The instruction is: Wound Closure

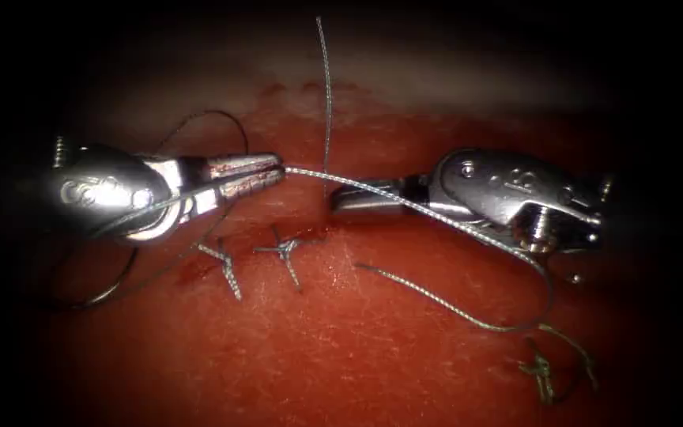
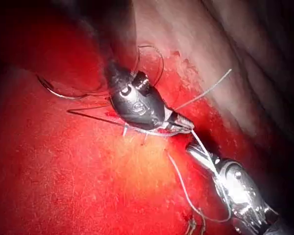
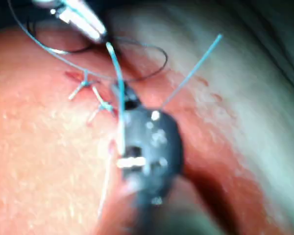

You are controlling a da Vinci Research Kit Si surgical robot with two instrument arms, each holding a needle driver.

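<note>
My left tool [image 1: 278, 170] comes in from the left, jaws shut on the thread [image 1: 405, 204] at their tip. From there the thread runs right, lies across my right tool [image 1: 340, 199] and curls down to a loose end [image 1: 361, 266] on the tissue [image 1: 341, 348]. The right tool's jaws look shut, with nothing seen between them, just above the cut [image 1: 310, 234]. A second strand [image 1: 326, 95] stands up from beside that tip. The curved needle [image 1: 108, 292] lies free on the tissue, left of the cut, below the left tool, and appears again as needle [image 2: 54, 92].
Two knotted stitches [image 1: 227, 265] [image 1: 286, 251] cross the cut, with short tails. A thin thread loop [image 1: 215, 119] arcs above the left tool. A cut scrap of thread [image 1: 543, 368] lies at the lower right. Red fluid wets the tissue around the cut.
</note>
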